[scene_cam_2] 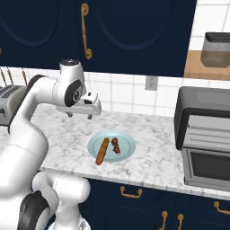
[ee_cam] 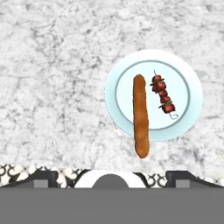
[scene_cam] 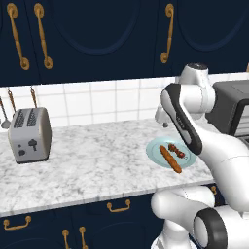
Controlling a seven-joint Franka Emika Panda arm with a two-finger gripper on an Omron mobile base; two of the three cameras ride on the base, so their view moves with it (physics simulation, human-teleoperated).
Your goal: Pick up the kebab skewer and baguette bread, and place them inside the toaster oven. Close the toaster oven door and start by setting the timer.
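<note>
A pale blue plate [scene_cam: 156,151] [scene_cam_2: 128,150] [ee_cam: 183,78] lies near the counter's front edge. On it lie the orange-brown baguette bread [scene_cam: 170,159] [scene_cam_2: 102,151] [ee_cam: 140,114] and the shorter kebab skewer [scene_cam: 177,151] [scene_cam_2: 116,145] [ee_cam: 162,95], side by side. My gripper [scene_cam_2: 80,116] hangs open and empty above the counter, up and to the left of the plate; its fingertips [ee_cam: 43,177] are spread wide in the hand view. The dark toaster oven [scene_cam: 236,109] [scene_cam_2: 197,105] stands at the right. The toaster oven door [scene_cam_2: 209,166] is dropped open, and the wire rack shows.
A silver two-slot toaster [scene_cam: 29,133] [scene_cam_2: 6,103] stands at the far left, with utensils [scene_cam: 5,116] hanging on the tiled wall behind it. Dark cabinets hang overhead. A wall outlet [scene_cam_2: 151,83] is behind the plate. A jar [scene_cam_2: 215,49] sits on a wooden shelf above the oven.
</note>
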